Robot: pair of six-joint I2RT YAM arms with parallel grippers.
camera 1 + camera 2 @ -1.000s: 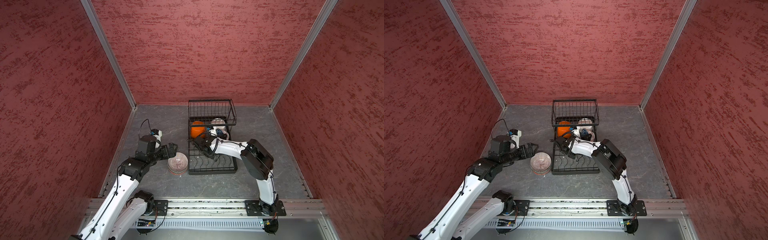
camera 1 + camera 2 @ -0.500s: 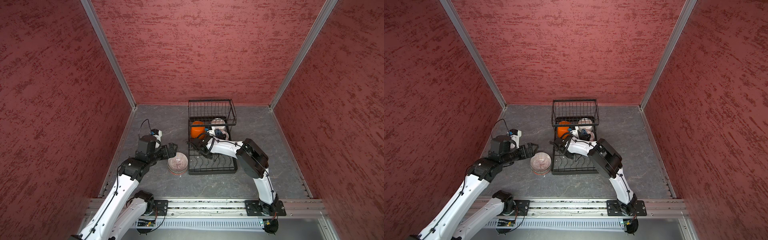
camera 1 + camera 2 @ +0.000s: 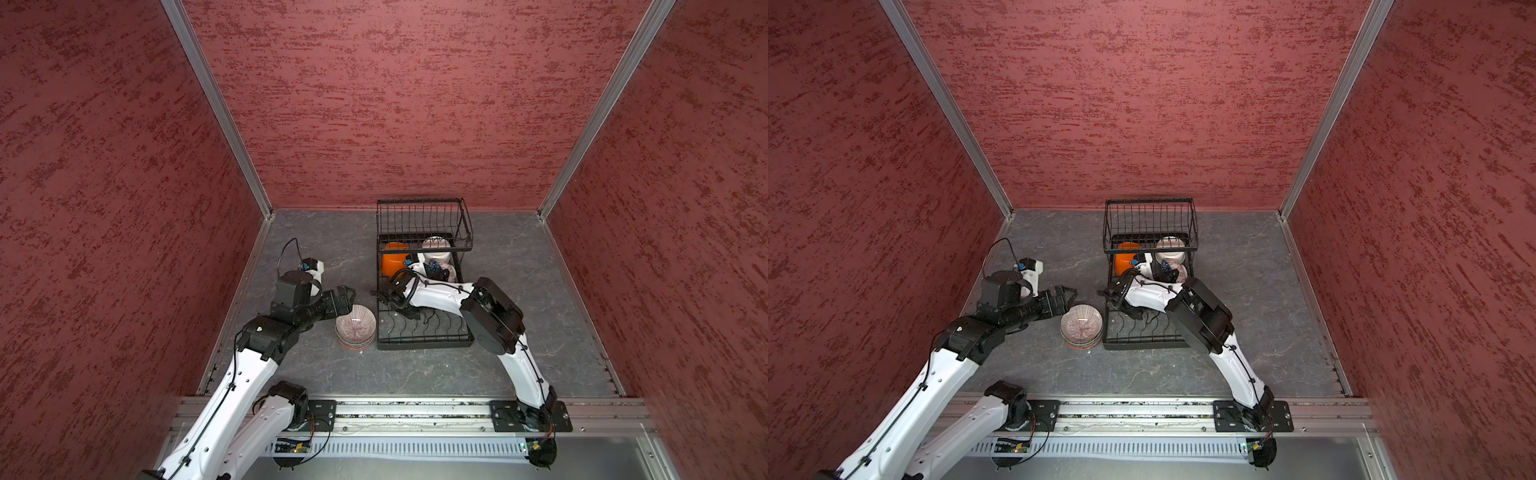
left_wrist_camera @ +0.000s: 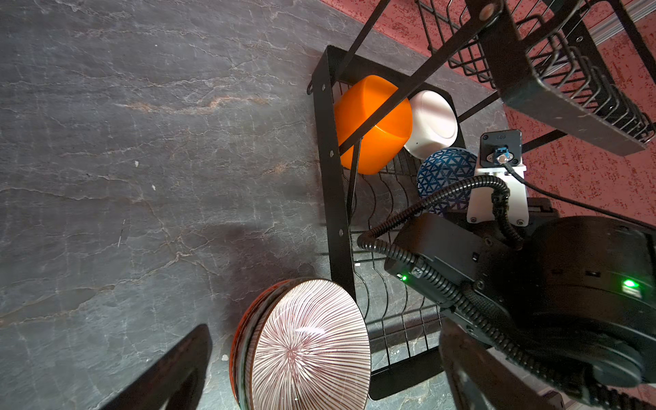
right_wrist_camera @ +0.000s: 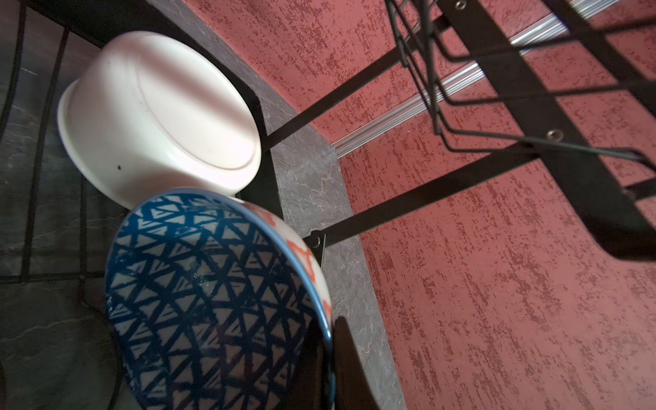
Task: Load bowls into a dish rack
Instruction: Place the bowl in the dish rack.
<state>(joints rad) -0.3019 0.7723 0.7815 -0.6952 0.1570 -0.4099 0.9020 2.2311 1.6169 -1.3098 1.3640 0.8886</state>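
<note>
Slate floor [image 3: 415, 374], right end effector [image 5: 328, 340] clamping blue bowl [image 5: 213, 301] rim

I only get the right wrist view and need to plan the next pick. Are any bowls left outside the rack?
Observer: Yes, a stack of bowls stands on the table, just left of the dish rack.
Operator: Is the left gripper on it?
Observer: No, it is open beside the stack, gripping nothing.
Operator: I hold the blue-patterned bowl; what's beside the white bowl?
Observer: An orange bowl, in the rack's base.
</note>
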